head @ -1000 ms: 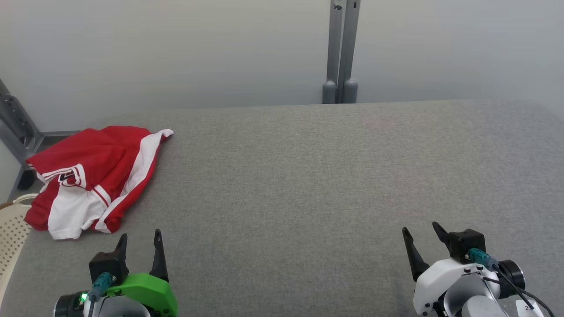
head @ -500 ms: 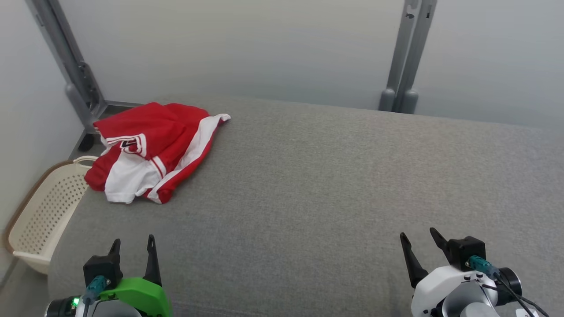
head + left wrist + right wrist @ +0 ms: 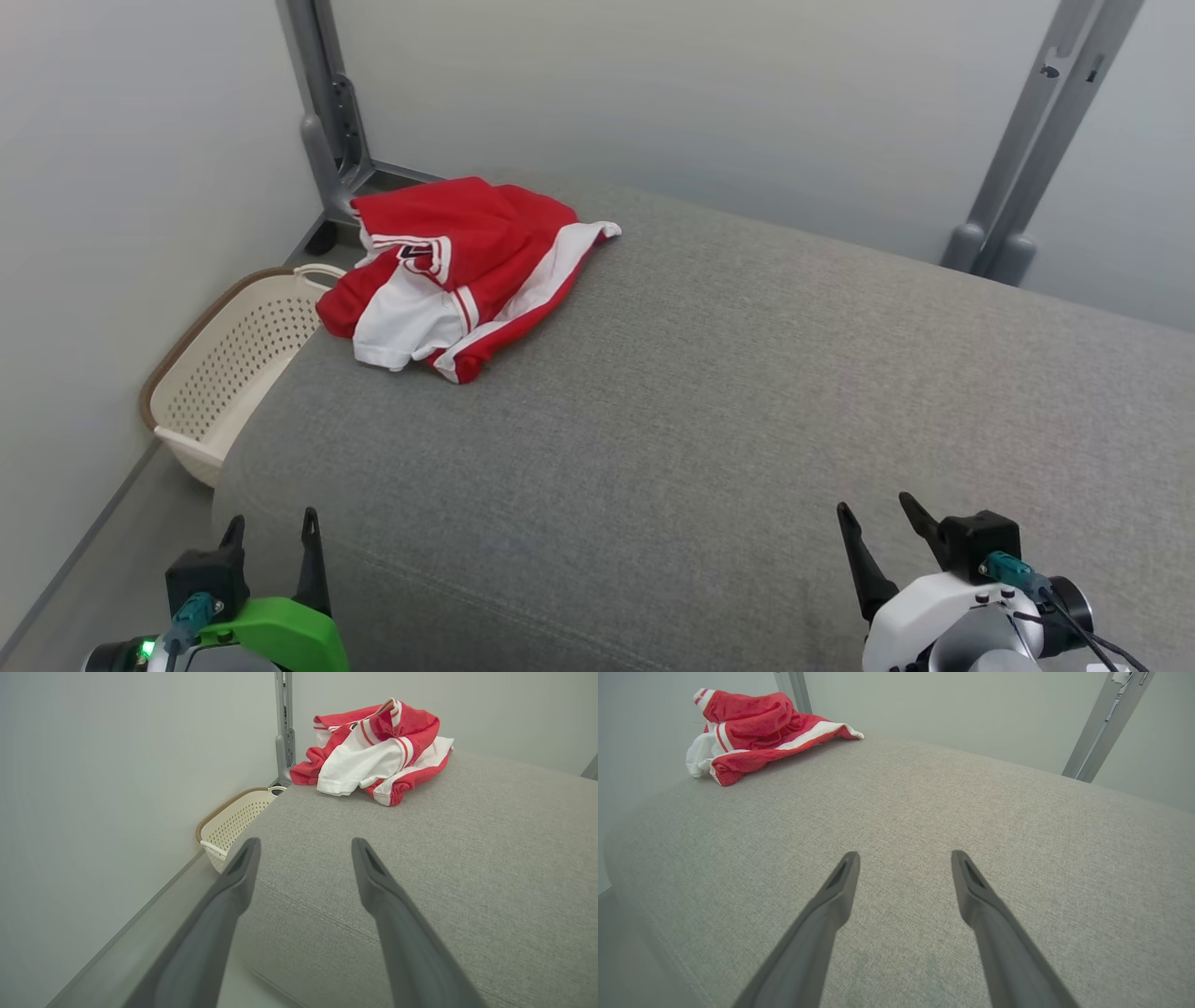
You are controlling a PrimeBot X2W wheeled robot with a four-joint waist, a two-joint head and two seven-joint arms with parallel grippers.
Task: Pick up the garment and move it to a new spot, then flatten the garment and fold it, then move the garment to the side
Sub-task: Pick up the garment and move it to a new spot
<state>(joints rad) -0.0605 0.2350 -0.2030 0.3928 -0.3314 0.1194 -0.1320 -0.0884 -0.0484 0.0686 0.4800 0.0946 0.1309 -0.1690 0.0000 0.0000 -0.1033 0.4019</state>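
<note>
Head view is showing the red-and-white garment [image 3: 467,252] lying crumpled at the far left corner of the grey padded surface [image 3: 709,401], above a cream basket [image 3: 224,373] on the floor. The left gripper [image 3: 271,518] and right gripper [image 3: 875,504] are hovering at the near edge, each spreading its 2 fingers wide, gripping nothing, well apart from the garment.

Red-and-white striped garment [image 3: 457,271], grey woven cushion [image 3: 709,420], cream perforated basket [image 3: 224,364]

Grey fabric-covered surface [image 3: 709,392], cream perforated basket [image 3: 233,355] on floor [image 3: 112,560] beside it, grey metal post [image 3: 331,140] against pale wall [image 3: 747,93]
</note>
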